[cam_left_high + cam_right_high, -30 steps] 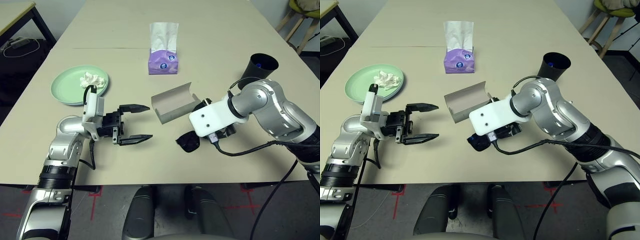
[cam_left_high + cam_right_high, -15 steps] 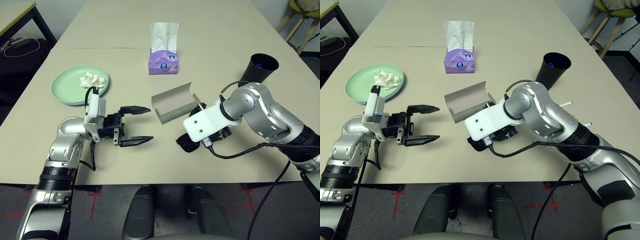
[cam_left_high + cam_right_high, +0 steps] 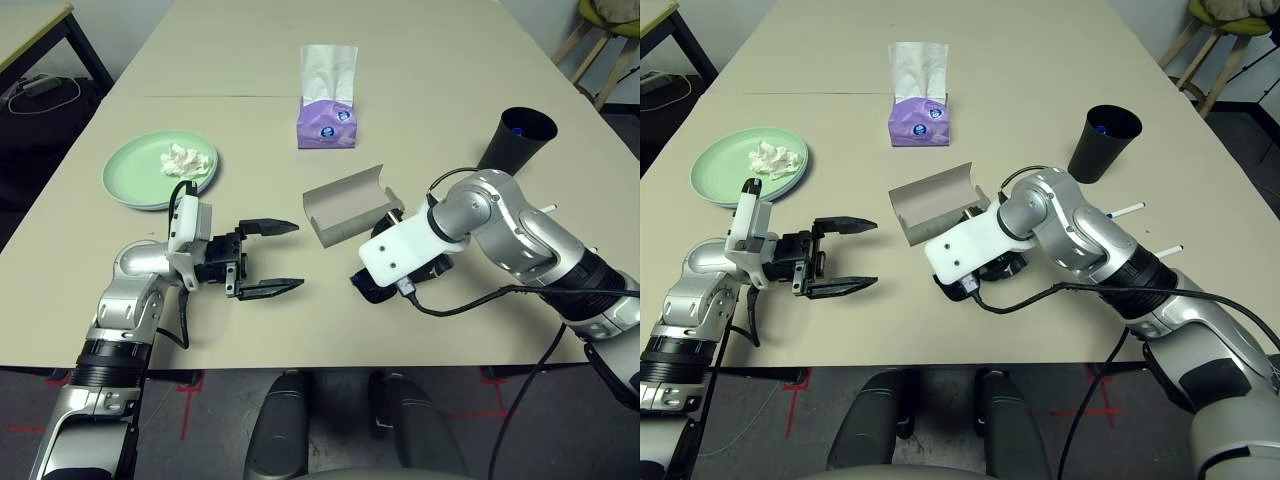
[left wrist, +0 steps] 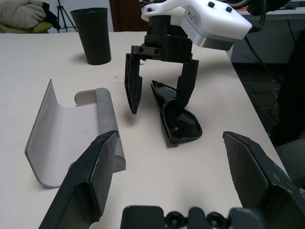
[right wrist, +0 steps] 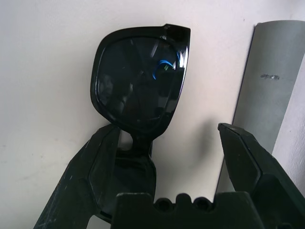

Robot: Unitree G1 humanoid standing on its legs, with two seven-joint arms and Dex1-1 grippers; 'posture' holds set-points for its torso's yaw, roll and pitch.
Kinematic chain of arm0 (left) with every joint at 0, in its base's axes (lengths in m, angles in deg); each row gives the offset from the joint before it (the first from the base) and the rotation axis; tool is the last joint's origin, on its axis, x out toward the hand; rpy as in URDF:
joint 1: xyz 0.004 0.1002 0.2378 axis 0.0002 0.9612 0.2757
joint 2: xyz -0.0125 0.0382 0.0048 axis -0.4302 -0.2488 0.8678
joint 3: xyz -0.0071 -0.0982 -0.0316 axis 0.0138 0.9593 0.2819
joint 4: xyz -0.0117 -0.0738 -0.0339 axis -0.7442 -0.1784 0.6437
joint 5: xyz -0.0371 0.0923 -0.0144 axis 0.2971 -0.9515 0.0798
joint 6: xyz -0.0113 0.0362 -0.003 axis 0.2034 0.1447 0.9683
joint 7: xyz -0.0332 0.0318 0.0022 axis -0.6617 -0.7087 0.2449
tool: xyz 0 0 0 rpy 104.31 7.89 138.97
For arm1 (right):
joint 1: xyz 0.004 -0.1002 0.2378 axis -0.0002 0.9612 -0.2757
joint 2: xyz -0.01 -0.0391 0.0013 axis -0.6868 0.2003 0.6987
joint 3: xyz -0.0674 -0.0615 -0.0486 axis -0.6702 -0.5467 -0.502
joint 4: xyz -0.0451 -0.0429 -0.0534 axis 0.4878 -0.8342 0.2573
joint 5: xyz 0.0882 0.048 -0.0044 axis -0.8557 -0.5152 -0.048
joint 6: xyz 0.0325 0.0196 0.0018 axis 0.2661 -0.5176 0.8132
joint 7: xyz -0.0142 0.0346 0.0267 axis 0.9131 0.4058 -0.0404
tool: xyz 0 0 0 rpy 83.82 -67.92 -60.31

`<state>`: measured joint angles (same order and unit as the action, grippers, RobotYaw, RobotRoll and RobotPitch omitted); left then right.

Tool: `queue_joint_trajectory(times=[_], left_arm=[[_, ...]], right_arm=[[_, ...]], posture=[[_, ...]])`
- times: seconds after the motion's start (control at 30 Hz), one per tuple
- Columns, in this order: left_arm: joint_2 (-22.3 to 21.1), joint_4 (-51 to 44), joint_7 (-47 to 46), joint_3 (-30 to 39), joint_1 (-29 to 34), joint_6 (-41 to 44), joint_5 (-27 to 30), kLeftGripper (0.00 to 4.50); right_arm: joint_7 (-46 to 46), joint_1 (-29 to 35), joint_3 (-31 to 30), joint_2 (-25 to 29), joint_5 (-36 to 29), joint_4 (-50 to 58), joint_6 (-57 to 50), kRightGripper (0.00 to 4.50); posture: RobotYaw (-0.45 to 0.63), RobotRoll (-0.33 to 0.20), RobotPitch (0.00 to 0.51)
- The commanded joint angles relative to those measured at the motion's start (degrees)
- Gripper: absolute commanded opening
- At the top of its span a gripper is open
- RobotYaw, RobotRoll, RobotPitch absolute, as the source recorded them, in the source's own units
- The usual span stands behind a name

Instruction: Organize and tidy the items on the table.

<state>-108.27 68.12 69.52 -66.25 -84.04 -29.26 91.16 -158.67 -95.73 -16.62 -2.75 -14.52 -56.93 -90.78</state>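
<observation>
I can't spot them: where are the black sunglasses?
The black sunglasses lie on the beige table, beside the open grey glasses case, under the open right gripper.

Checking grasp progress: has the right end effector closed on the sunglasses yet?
No, the right end effector stands open, its fingers straddling the black sunglasses on the table.

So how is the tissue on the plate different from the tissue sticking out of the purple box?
The crumpled white tissue is scrunched into a lump; the box tissue stands up tall. The crumpled one lies on the pale green plate; the other pokes out of the purple tissue box. Both are white.
</observation>
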Motion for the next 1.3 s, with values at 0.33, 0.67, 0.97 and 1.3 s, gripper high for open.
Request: queue_joint_trajectory(times=[0.33, 0.67, 0.97, 1.3], left_arm=[[-0.8, -1.2, 0.1, -0.7, 1.3, -0.1, -0.8, 4.50], [-0.7, -0.9, 0.1, -0.9, 1.2, 0.0, -1.1, 4.50], [-0.9, -0.1, 0.5, -0.9, 0.9, 0.3, -1.1, 4.50], [-0.7, 0.9, -3.6, 0.5, 0.6, 0.6, -1.6, 4.50]], right_arm=[[-1.5, -0.4, -0.2, -0.3, 0.6, 0.0, 0.9, 2.09], [-2.8, -2.4, 1.9, 1.2, -0.9, 0.4, 1.6, 0.45], [-8.2, -8.5, 6.0, 4.8, -7.6, 1.2, 3.5, 0.45], [-0.1, -14.5, 5.0, -0.5, -3.9, -11.1, 8.6, 0.45]], posture=[[0.17, 0.000, 0.175], [0.16, 0.000, 0.168], [0.14, 0.000, 0.167], [0.15, 0.000, 0.170]])
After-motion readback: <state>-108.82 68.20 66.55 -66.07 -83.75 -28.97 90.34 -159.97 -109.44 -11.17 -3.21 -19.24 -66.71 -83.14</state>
